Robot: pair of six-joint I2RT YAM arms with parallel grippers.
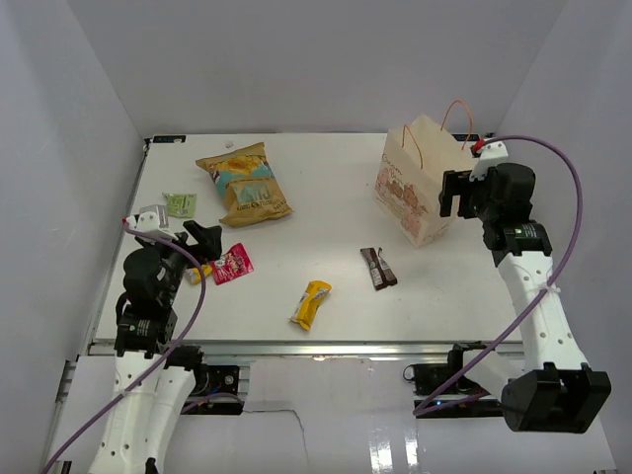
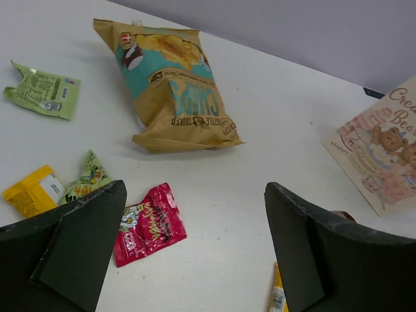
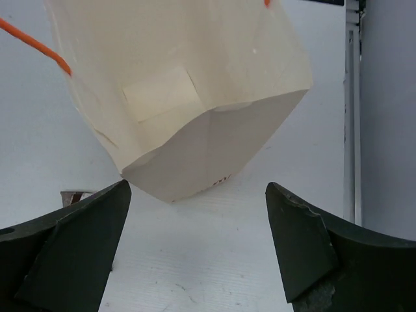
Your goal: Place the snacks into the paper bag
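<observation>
- The paper bag (image 1: 420, 193) stands upright on the far right of the worktop (image 1: 326, 212). Its mouth faces up and its orange handles (image 1: 456, 111) rise above the rim, so it is set to take things dropped in from above. Its printed side faces the middle of the worktop.
- The right gripper (image 1: 456, 194) sits just beside the bag's right side with its jaws spread wide and nothing between them. In the right wrist view the bag's plain lower wall lies ahead of the fingers, apart from them. I judge this arm is placed to steady the bag or hold it open rather than to fetch snacks.
- The left gripper (image 2: 195, 247) is also spread and empty. It hovers at the near left, over a cluster of small packets, which suggests it is lining up a first pick.
- The pink packet (image 2: 148, 224) lies flat just ahead of the left finger, its long axis on a diagonal.
- The chip bag (image 1: 244, 185) lies flat at the far left, label up. Its long axis runs near to far, and its far end leans slightly left.
- A green packet (image 1: 181, 204) lies flat to the left of the chip bag.
- The yellow packet (image 1: 312, 303) lies mid-worktop near the front edge, its long axis pointing roughly away from the arms.
- The dark brown bar (image 1: 378, 268) lies near the bag's base, its far end angled left.
- Every snack in view is on the worktop, outside the bag.
</observation>
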